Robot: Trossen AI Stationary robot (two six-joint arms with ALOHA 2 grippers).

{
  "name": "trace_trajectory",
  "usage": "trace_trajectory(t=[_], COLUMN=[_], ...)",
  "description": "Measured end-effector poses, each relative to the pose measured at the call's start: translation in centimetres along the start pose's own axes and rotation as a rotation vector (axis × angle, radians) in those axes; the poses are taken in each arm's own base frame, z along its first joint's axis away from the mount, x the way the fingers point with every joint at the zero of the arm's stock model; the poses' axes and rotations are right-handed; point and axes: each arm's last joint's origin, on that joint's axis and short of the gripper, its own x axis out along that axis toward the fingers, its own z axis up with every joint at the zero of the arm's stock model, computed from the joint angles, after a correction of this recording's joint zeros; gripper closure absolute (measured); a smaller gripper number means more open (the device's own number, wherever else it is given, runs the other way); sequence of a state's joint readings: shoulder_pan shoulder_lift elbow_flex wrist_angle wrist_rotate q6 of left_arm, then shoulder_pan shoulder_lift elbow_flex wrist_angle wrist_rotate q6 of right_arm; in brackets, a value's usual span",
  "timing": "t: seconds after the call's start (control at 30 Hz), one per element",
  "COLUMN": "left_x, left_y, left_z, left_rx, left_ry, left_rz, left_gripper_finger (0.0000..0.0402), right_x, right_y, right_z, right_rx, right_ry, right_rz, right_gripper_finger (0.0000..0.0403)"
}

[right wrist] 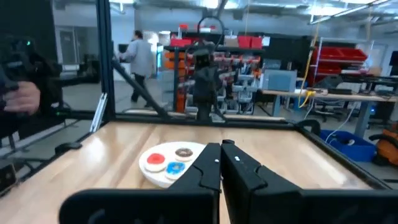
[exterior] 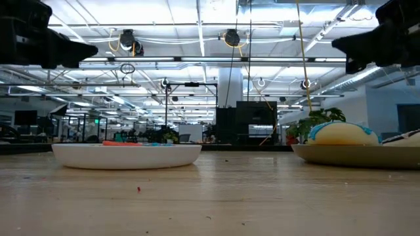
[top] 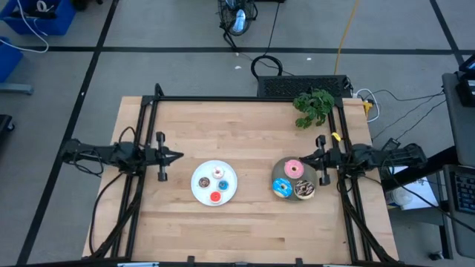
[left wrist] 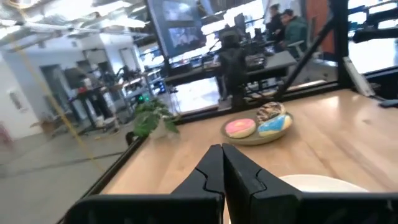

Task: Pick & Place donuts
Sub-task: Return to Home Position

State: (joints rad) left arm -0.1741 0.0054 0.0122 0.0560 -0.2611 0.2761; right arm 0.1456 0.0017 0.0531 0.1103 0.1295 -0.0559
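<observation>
At table level much is cut off. The white plate and the grey plate show only as low rims. The small donuts are just a thin strip of red and blue above the white rim. The grey plate runs out of the frame, with only the big blue donut clear on it. In the right wrist view I find 3 of the 4 small donuts; the 4th I cannot make out there.

The left gripper hangs above the wooden table with its 2 dark fingers pressed together, holding nothing. The white plate lies just ahead of its tips, a little to one side. The right gripper is closed tight too and is empty. Its tips are over the rim of the grey plate, near the big pink donut.

All 7 donuts are round rings with a hole. On the grey plate the big pink donut, the big blue donut and the white-striped chocolate donut lie close together. On the white plate, well apart from the right gripper, lie the small brown donut, the white-pink donut, the small blue donut and the red donut. The table is pale wood planks inside a black frame.
</observation>
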Motion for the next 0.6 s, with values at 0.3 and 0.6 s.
trace_trajectory(t=[0.3,0.6], left_x=[0.1,0.9], left_y=[-0.3,-1.0], left_z=[-0.2,-1.4], left_rx=[-0.007,-0.015], left_ry=[0.011,0.151], left_rz=[-0.08,-0.15], left_gripper_finger=[0.04,0.0401], right_x=[0.0,0.0], right_y=[-0.1,-0.3], right_z=[-0.7,-0.8], right_rx=[0.006,0.021], right_ry=[0.062,0.068], right_rz=[-0.032,-0.047], right_gripper_finger=[0.0403,0.0403])
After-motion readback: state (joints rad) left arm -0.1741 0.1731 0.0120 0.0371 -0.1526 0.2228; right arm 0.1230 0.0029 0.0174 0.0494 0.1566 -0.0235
